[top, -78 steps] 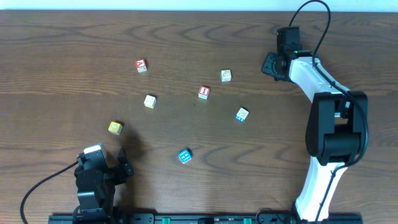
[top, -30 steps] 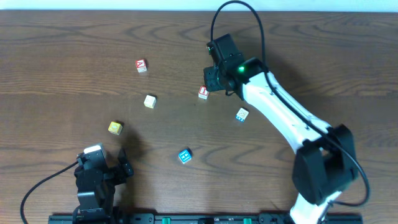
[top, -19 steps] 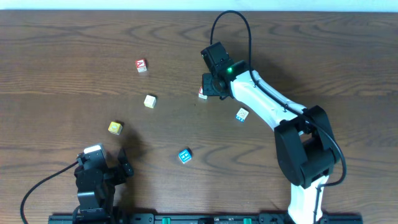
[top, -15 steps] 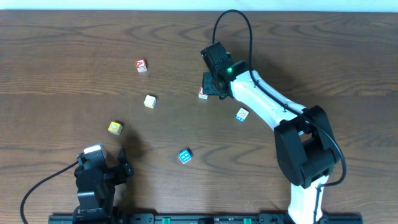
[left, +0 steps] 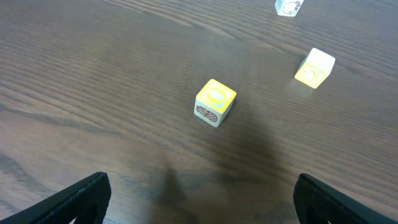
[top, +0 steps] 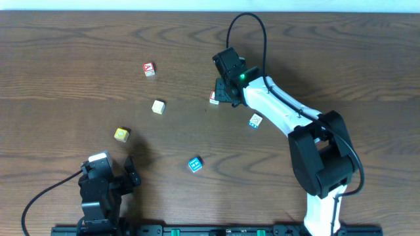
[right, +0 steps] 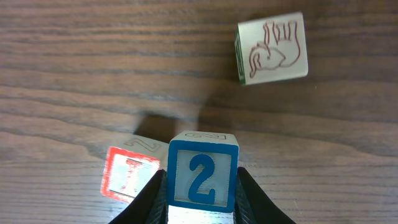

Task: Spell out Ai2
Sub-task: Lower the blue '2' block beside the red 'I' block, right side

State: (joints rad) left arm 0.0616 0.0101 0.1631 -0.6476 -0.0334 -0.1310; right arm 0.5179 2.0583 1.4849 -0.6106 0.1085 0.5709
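Dark wood-grain table: the right gripper pinches a blue-edged "2" block between its fingers, the digit upright and facing the wrist camera; being a cube, it shows no long side. It sits just right of the red "I" block, contact unclear. The left gripper hangs spread wide, empty, near a yellow block.

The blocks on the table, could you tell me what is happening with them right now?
The right gripper is shut on the blue 2 block, holding it right beside the red I block. The red A block lies apart, further left. The left gripper hangs open near the front of the table, holding nothing.
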